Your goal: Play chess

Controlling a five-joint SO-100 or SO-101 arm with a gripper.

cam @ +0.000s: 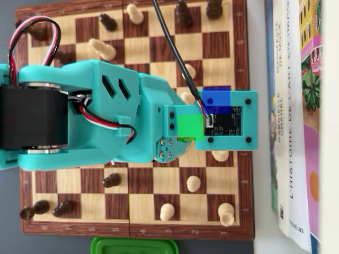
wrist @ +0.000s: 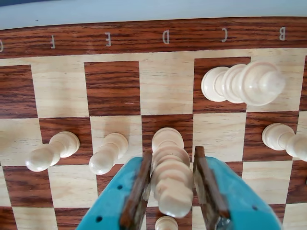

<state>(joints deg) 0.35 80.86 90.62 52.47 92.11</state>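
In the wrist view my gripper (wrist: 172, 153) has its two brown-padded teal jaws closed against both sides of a tall white chess piece (wrist: 170, 177). The piece's base sits over a dark square in the D file. I cannot tell if it is lifted. A large white piece (wrist: 244, 84) stands in the C file near the board's lettered edge (wrist: 165, 37). Two white pawns (wrist: 53, 151) (wrist: 108, 153) stand to the left and one white piece (wrist: 283, 139) to the right. In the overhead view the teal arm (cam: 106, 116) covers the board's middle (cam: 137, 182) and hides the jaws.
In the overhead view dark pieces (cam: 183, 15) stand at the top edge and others (cam: 42, 207) at the bottom left. White pieces (cam: 194, 183) (cam: 226, 213) stand at the lower right. Books (cam: 296, 116) lie along the right. A green lid (cam: 135, 246) lies below the board.
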